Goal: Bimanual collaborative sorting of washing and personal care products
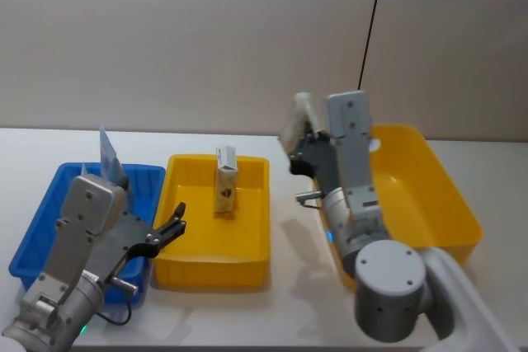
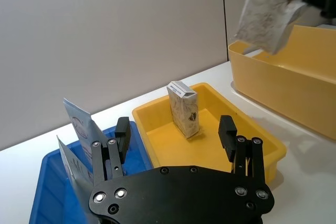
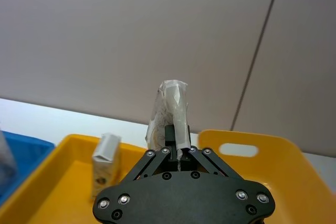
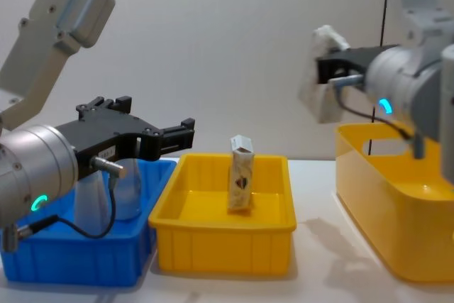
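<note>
While the right gripper [image 1: 301,144] clamps a whitish carton [image 1: 295,121] right of the yellow tray [image 1: 198,245], we judge transfer underway, placement there next; the left gripper [image 1: 171,227], released, hovers left.

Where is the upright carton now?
Head view: the carton stands toward the back of the yellow tray, between the blue tray on the left and the yellow tub.

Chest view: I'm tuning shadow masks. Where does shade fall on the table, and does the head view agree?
Chest view: soft shade on the table between yellow tray and yellow tub, below the whitish pack in the right gripper; head view: same spot.
</note>
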Controlling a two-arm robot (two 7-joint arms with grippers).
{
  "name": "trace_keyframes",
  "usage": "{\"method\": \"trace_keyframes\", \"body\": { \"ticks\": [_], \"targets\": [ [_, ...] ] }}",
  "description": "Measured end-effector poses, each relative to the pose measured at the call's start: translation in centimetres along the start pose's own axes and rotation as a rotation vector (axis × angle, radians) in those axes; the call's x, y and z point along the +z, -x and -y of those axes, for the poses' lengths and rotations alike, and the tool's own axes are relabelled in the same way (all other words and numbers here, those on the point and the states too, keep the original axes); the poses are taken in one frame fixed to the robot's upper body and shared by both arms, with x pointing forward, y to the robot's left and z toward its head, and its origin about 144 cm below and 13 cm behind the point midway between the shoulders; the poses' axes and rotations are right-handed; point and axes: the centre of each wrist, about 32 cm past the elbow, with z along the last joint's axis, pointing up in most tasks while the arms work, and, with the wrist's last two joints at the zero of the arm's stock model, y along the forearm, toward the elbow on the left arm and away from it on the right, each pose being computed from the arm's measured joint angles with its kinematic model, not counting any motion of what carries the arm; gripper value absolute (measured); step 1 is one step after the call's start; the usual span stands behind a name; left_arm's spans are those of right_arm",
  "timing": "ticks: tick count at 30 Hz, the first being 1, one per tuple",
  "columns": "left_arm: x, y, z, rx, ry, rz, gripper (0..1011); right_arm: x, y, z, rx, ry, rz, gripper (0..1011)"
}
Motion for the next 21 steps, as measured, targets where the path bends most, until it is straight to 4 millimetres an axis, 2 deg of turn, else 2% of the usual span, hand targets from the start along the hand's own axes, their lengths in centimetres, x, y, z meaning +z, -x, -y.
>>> {"method": "trace_keyframes", "body": {
  "ticks": [10,18,21],
  "targets": [
    [0.0,0.0,0.0,0.0,0.0,0.0,1001,0.8,-3.1,0.9,-0.088,0.083,0.057,14],
    [0.0,0.0,0.0,0.0,0.0,0.0,1001,0.4,-4.9,1.2,-0.12,0.159,0.072,14],
    [0.0,0.0,0.0,0.0,0.0,0.0,1001,0.3,-5.4,1.2,-0.128,0.178,0.074,47]
  ]
}}
